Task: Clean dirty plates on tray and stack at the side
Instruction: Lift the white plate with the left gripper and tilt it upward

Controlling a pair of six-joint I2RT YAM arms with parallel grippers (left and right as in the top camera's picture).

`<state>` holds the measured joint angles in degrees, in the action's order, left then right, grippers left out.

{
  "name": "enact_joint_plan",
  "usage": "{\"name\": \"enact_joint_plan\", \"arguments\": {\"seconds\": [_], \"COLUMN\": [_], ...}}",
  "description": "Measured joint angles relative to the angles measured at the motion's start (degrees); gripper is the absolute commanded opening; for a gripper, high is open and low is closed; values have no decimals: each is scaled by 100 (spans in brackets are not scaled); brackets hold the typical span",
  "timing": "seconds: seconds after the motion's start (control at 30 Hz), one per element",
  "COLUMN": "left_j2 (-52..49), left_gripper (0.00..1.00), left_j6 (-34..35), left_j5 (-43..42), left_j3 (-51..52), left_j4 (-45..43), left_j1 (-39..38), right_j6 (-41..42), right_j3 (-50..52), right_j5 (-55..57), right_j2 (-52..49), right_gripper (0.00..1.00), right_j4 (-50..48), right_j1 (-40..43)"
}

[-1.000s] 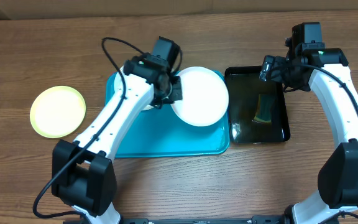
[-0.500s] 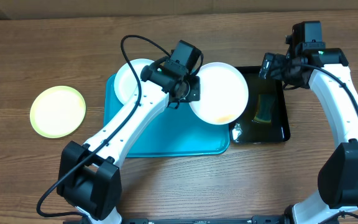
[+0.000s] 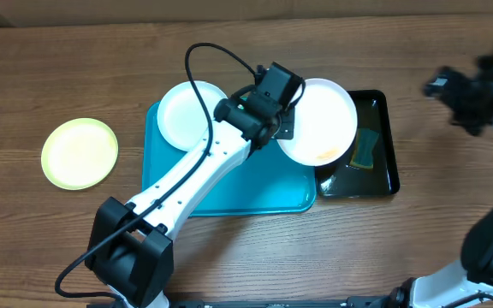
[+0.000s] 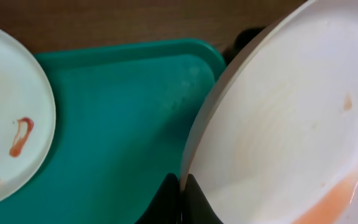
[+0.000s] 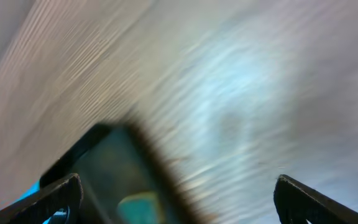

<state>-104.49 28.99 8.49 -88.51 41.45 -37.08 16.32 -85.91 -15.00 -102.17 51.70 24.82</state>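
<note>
My left gripper [image 3: 288, 130] is shut on the rim of a white plate [image 3: 323, 120] with an orange smear, held over the tray's right edge and the black basin. In the left wrist view the fingers [image 4: 182, 199] pinch that plate's edge [image 4: 291, 124]. A second white plate [image 3: 188, 114] with a red smear lies on the turquoise tray [image 3: 229, 192], also in the left wrist view [image 4: 8, 143]. A yellow-green rimmed plate [image 3: 80, 152] lies on the table at the left. My right gripper [image 3: 465, 98] is blurred, open and empty, right of the basin.
A black basin [image 3: 382, 175] with liquid and a sponge [image 3: 365, 152] sits right of the tray. The right wrist view is motion-blurred and shows the wooden table [image 5: 229, 93] and part of the basin [image 5: 123, 180].
My left gripper has carried the white plate to the right, from over the tray to partly over the basin. My right arm has swung away to the right.
</note>
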Motion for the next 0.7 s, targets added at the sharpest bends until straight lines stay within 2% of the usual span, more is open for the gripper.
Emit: {"name": "enact_joint_plan", "arguments": {"seconds": [0.13, 0.3, 0.43, 0.7], "left_j2": [0, 0, 0, 0], "left_gripper": [4, 4, 4, 4], "left_j6": [-2, -48, -120, -907], "left_j5": [367, 737, 981, 1226], "left_j3": [0, 0, 0, 0], "left_j4": [-221, -619, -940, -1565], "left_j1": [-155, -267, -271, -286], "right_j6": [17, 20, 20, 20], "right_j3": [0, 0, 0, 0], "right_j5": [-131, -188, -223, -267], "right_j2": [0, 0, 0, 0], "right_gripper": [100, 100, 100, 100], "right_j4": [133, 146, 149, 149], "right_j1": [809, 1320, 1480, 1493]}}
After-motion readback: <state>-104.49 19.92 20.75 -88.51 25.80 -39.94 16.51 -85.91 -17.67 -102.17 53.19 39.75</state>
